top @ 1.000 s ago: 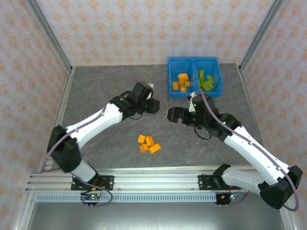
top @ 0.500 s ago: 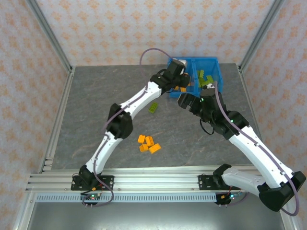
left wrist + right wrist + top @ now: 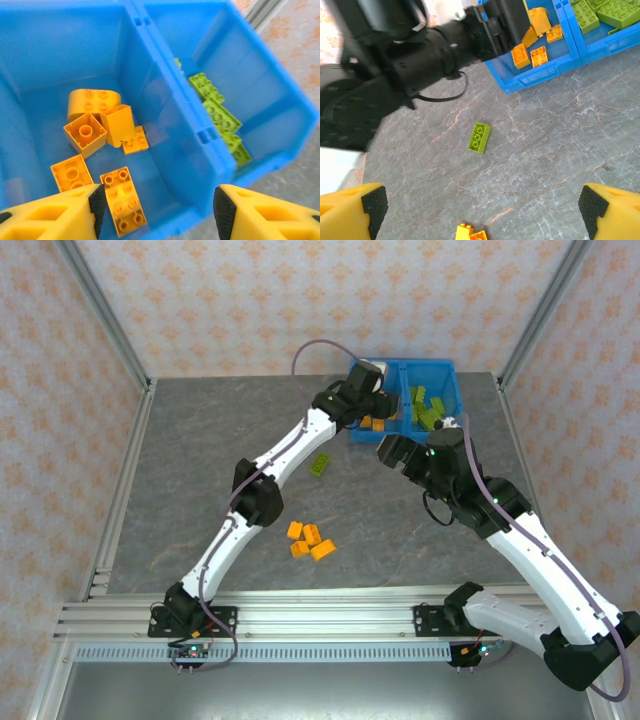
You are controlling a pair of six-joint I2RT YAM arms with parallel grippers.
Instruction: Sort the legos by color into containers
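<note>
The left jaws hang open and empty over the orange legos [image 3: 85,132] in the blue bin's [image 3: 170,130] left compartment; lime legos [image 3: 220,117] lie in the right. The right jaws gape wide above a lime brick [image 3: 479,137] on the counter [image 3: 545,150].

Glossy plastic bin [image 3: 165,125] & legos [image 3: 85,132]; matt stone-look table [image 3: 545,150].

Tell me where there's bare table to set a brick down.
Bare: the table's left half, between the left arm and the side rail; the strip between the lone green brick and the orange cluster. Crowded: before the blue bin, where the right arm meets the left.
</note>
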